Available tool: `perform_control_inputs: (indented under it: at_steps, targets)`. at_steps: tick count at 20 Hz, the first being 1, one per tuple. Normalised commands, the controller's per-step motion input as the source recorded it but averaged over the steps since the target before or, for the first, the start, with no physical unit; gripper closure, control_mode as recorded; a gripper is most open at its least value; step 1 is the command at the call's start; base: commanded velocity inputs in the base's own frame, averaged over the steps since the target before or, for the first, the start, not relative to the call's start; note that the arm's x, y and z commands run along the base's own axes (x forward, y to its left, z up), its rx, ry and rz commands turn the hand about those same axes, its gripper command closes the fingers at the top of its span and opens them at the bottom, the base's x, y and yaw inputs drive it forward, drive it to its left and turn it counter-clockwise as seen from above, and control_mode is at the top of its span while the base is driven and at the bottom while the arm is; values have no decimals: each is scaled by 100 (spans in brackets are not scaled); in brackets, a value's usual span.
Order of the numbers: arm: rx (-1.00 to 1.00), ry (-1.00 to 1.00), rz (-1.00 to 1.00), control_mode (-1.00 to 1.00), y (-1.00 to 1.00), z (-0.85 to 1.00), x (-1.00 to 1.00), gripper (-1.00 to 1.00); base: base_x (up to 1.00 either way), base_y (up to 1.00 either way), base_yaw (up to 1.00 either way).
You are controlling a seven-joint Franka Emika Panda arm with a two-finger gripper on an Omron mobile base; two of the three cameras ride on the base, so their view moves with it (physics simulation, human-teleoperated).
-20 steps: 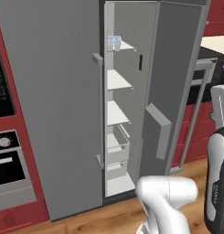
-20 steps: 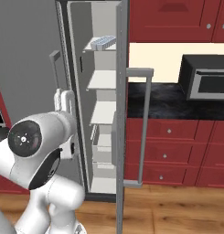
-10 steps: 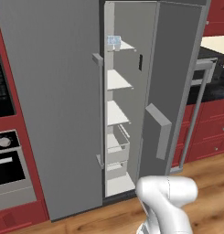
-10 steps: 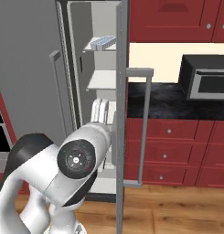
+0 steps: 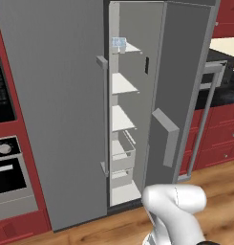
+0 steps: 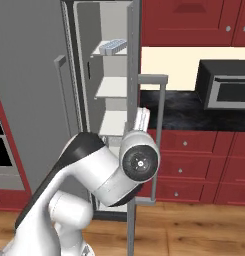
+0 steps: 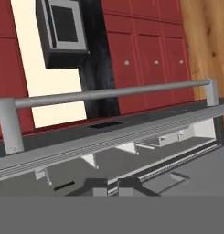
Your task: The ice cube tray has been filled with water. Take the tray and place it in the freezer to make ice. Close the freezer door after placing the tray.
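Note:
The ice cube tray (image 5: 119, 43) (image 6: 113, 46) lies on the top shelf inside the freezer (image 5: 123, 119), white with pale blue cells. The freezer door (image 5: 185, 86) stands swung wide open to the right; the right base view shows it edge-on (image 6: 134, 100) with its bar handle (image 6: 161, 135). My hand (image 6: 142, 119) is raised just in front of that door edge, behind my wrist. In the hand view my gripper (image 7: 112, 189) has its tips close together with nothing between them, just short of the door's edge (image 7: 109, 137) and handle (image 7: 113, 93).
The fridge's other door (image 5: 56, 105) is closed on the left. Beyond it sits a built-in oven (image 5: 6, 167). A black microwave (image 6: 226, 92) stands on the dark counter (image 6: 179, 110) behind the open door, above red drawers (image 6: 194, 165). Wooden floor lies below.
My arm has swung to the right across the right base view, bringing the hand up to the open door's edge. The tray and door have not moved.

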Motion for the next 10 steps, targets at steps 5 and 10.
perform_control_inputs:
  at_steps: [5, 10]
  targets:
    - [5, 0, 5, -100, -45, -45, 75, -100, 0, 0, 0]
    - [18, 0, 9, -100, -72, -28, 62, -100, 0, 0, 0]
